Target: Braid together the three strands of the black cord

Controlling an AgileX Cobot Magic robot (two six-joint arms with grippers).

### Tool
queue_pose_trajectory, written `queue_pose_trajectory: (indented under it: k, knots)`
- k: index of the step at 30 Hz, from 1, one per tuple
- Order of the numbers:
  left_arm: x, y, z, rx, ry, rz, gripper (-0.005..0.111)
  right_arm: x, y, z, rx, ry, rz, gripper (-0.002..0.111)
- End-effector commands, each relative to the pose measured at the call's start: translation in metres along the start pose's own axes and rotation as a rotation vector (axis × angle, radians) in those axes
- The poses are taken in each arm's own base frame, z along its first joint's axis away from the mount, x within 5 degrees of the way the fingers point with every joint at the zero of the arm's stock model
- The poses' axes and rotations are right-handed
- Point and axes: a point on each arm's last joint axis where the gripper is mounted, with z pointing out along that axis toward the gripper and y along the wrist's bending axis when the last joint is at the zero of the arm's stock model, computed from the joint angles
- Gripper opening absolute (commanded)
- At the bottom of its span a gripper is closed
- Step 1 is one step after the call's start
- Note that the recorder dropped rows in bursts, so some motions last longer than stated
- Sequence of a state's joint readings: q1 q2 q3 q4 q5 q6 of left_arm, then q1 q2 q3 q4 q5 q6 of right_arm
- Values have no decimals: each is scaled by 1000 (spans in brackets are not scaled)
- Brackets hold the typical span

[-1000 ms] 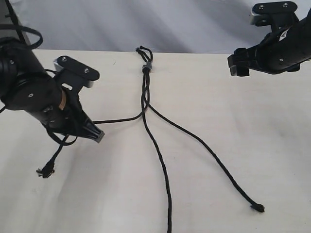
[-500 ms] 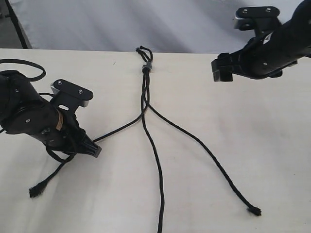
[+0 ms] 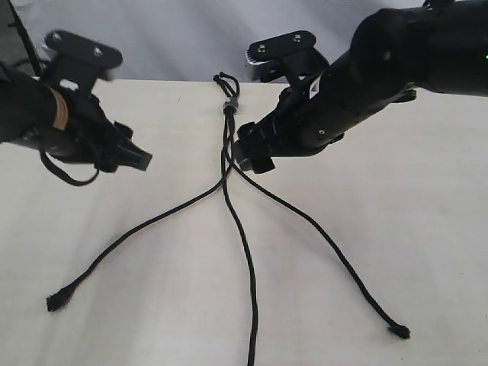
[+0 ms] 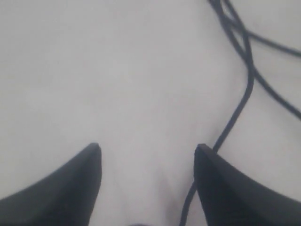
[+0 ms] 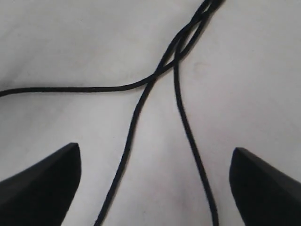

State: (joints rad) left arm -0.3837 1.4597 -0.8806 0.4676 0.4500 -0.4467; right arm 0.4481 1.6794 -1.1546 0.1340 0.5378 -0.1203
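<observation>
The black cord lies on the pale table, its knot with a grey band (image 3: 229, 105) at the back. Below a short twisted stretch the three strands fan out. The left strand (image 3: 137, 231) ends in a tip at the front left, the middle strand (image 3: 244, 252) runs to the front edge, and the right strand (image 3: 328, 240) ends at the front right. My left gripper (image 3: 142, 160) hangs open above the table, left of the cord, holding nothing; one strand (image 4: 235, 113) passes beside its finger. My right gripper (image 3: 252, 156) hovers open over the split, with two strands (image 5: 131, 127) running beneath its gap (image 5: 156, 150).
The table (image 3: 412, 229) is a plain cream surface with a grey backdrop behind its far edge. The right arm's bulky body (image 3: 381, 69) reaches across the back middle, close to the knot. A thick arm cable (image 3: 65, 174) loops under the left wrist.
My left gripper opened, let go of the left strand and lifted up and back; that strand now lies loose on the table. The right arm swung from the back right to above the cord's split.
</observation>
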Motion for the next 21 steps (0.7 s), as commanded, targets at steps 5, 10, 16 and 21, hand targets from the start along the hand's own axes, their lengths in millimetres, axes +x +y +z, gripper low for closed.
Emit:
queue_pose_trajectory:
  k: [5,10,16,21]
  knots:
    - [-10,39,-44,-89,-129,-127,55,19,31,21,-54,201,-36,80]
    - [-3,67,-37,-157,-96,-227,55,35,63,49,-79,282,-139,80]
    - [-2,73,-36,-172,-92,-245,55,52,73,80,-73,366,-153,80]
    - [-2,73,-36,-170,-97,-245,55,62,72,95,-61,416,-150,73]
